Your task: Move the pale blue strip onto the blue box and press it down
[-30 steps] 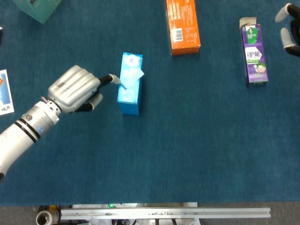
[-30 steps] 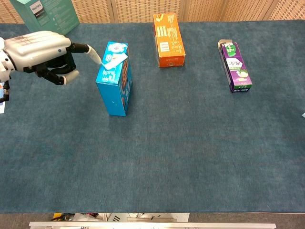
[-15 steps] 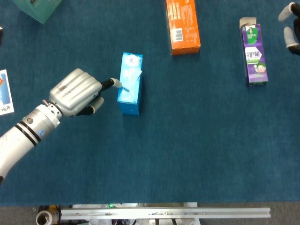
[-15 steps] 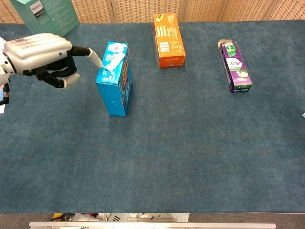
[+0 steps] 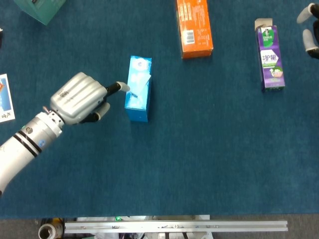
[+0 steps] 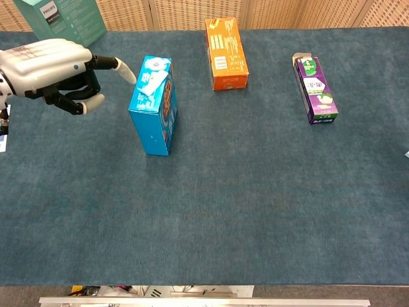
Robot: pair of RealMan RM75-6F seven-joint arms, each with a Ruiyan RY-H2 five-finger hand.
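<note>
Since the earlier frame our left hand (image 6: 48,70) has lifted slightly off the box (image 6: 153,105); one finger points, the rest clenched, gripping nothing. Strip (image 6: 155,82) lies on the box top. Right hand (image 5: 309,27): grasp unclear.

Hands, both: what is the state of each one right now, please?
Left hand: fingers curled, one finger extended toward the blue box, holding nothing.
Right hand: only partly in view; cannot be told.

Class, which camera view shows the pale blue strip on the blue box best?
The head view: it looks straight down on the pale blue strip lying on top of the blue box. The chest view shows the strip foreshortened, at a slant.
</note>
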